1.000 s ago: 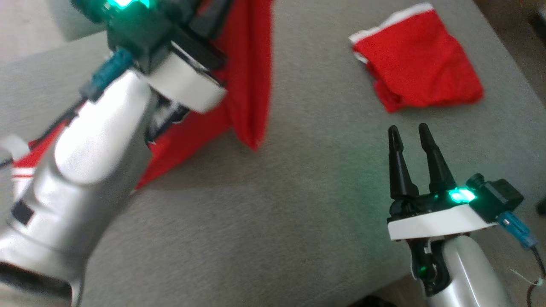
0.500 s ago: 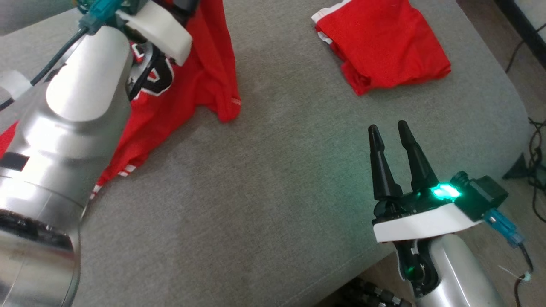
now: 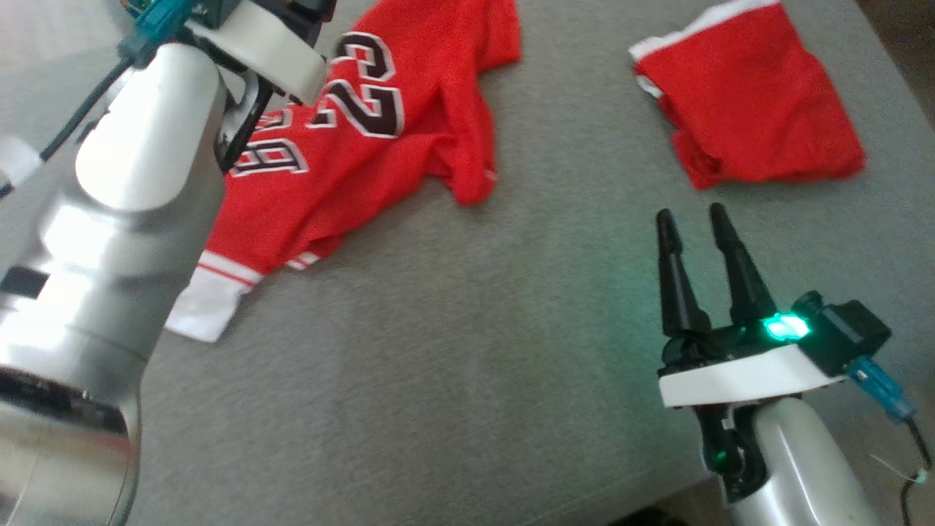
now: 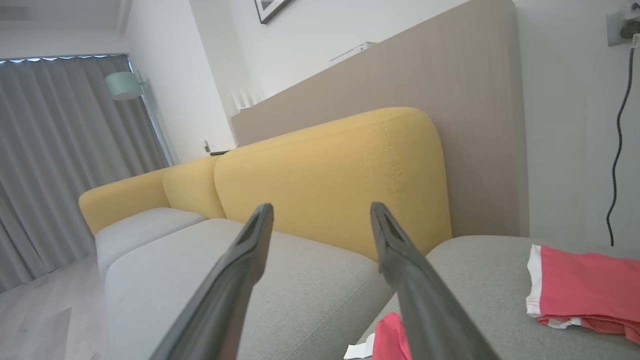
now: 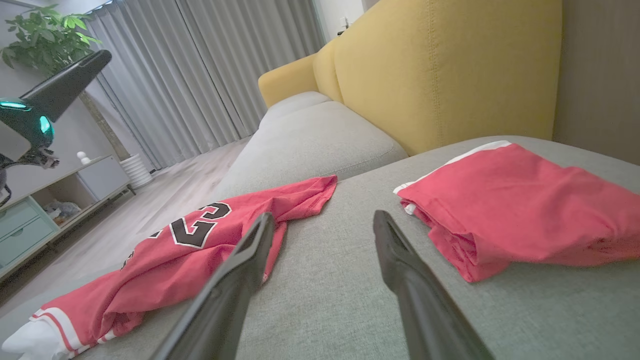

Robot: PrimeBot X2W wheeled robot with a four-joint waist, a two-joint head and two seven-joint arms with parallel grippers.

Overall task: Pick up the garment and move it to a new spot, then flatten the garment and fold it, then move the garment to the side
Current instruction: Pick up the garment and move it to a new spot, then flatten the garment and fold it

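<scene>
A sofa with grey seat cushions (image 5: 310,130) and a mustard-yellow backrest (image 4: 330,175) stands against a tan panel (image 4: 450,90) and a white wall (image 4: 565,125). Grey curtains (image 5: 200,70) hang down to pale wood flooring (image 5: 165,200) — a mint-shaded lamp (image 4: 122,85) beside them, a low cabinet (image 5: 30,220) and a leafy plant (image 5: 45,30) nearby.

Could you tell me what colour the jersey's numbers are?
Black, white-edged, on the red jersey; head view.

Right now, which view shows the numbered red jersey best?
Head view: the jersey lies crumpled with its number readable, though the left arm covers one side. Right wrist view shows it low and foreshortened. Left wrist view catches a small red corner, probably the jersey's, at the bottom edge.
</scene>
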